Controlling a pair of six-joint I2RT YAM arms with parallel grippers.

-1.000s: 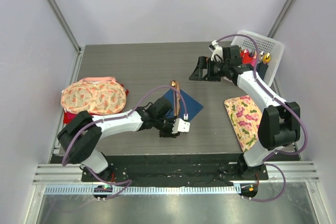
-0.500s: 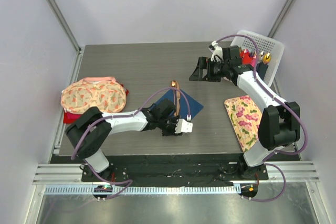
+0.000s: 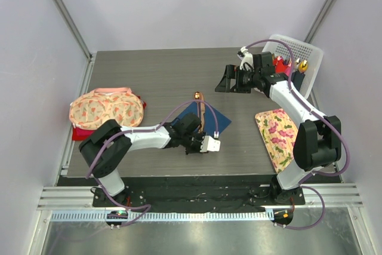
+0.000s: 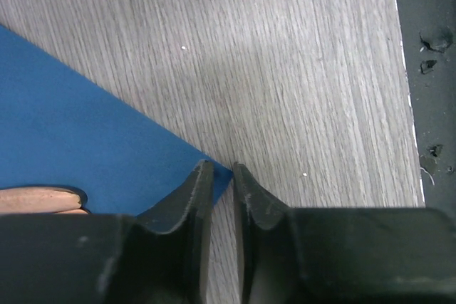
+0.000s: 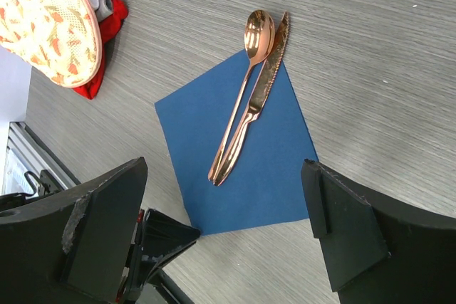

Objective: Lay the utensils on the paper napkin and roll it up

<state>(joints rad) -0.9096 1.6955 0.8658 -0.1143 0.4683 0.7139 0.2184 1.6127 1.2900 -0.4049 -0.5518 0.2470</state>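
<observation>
Blue napkin (image 4: 85, 147) corner reaches left jaws' tips (hidden overhead).

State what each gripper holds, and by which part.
The right gripper holds nothing; its jaws stand wide. The left gripper has its jaws straddling the near corner of the paper napkin, narrowly apart; whether they grip it cannot be told.

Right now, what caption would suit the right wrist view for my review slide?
Open right gripper frames copper utensils lying on the blue paper napkin, left gripper at its corner.
</observation>
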